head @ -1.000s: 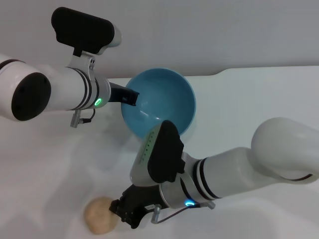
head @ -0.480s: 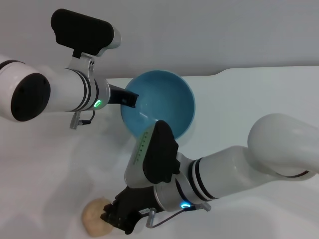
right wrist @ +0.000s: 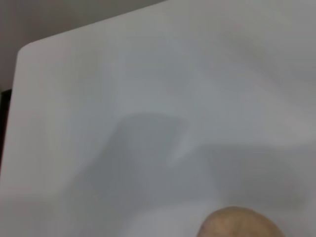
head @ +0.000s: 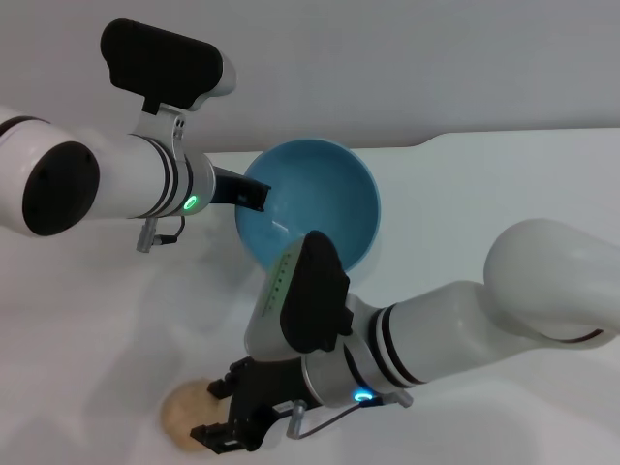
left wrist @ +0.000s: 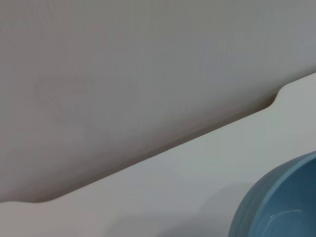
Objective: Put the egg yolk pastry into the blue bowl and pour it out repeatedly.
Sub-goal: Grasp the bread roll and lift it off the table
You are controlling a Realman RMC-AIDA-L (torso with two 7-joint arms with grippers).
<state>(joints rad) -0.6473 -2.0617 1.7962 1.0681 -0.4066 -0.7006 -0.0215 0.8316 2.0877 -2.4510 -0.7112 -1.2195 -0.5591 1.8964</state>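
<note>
Right pincer sat partly open right over the egg yolk pastry, low on the tabletop. Left pincer clamped onto the blue bowl rim, well away from the pastry.

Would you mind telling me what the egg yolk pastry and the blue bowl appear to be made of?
The egg yolk pastry looks like soft dough or a foam imitation: matte, pale tan, slightly lumpy, no shine. The blue bowl looks like glazed ceramic or hard plastic: its smooth light-blue inside carries a pale glossy streak, and the left wrist view shows faint ridges outside. Which one, I cannot tell.
</note>
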